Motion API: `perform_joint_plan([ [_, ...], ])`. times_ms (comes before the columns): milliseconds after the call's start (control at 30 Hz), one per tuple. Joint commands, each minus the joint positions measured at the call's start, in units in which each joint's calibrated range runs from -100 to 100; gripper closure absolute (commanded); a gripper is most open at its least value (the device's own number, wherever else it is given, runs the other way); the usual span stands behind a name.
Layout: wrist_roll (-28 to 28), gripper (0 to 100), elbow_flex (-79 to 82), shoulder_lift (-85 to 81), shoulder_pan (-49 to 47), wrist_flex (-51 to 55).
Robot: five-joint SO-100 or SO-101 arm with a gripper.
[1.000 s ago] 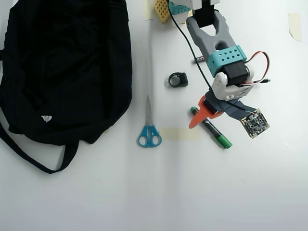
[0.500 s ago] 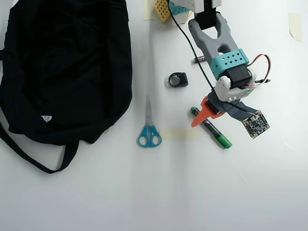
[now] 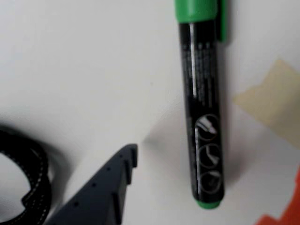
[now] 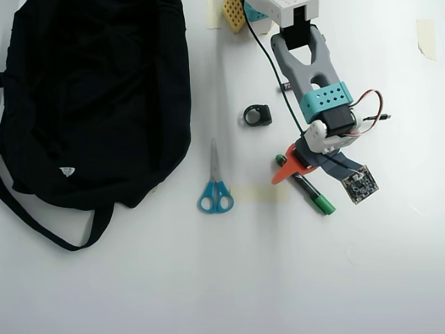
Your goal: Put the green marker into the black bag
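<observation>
The marker (image 4: 306, 186) lies flat on the counter (image 4: 361, 278), well right of the bag (image 4: 90, 97), with the claw (image 4: 299, 169) spread over its barrel; it looks light, stiff and slick, so I'd pinch mid-barrel.

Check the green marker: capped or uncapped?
Capped. The green marker lies flat on the table, its bright green cap seated on the black barrel.

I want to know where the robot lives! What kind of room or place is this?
Probably a hobby or lab tabletop, not a home room. A plain white table holds scattered test things: blue scissors, a green marker, a black bag, and tape patches.
</observation>
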Motion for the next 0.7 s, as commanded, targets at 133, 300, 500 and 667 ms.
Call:
perform_joint_plan([
  [133,0.30,58,-1.95,1.60,0.44,-2.79],
  [300,0.36,60,-1.95,1.93,0.37,-3.48],
  [500,2.24,70,-1.68,2.01,1.12,-5.46],
  [667,2.24,72,-1.33,2.43,1.12,-5.38],
])
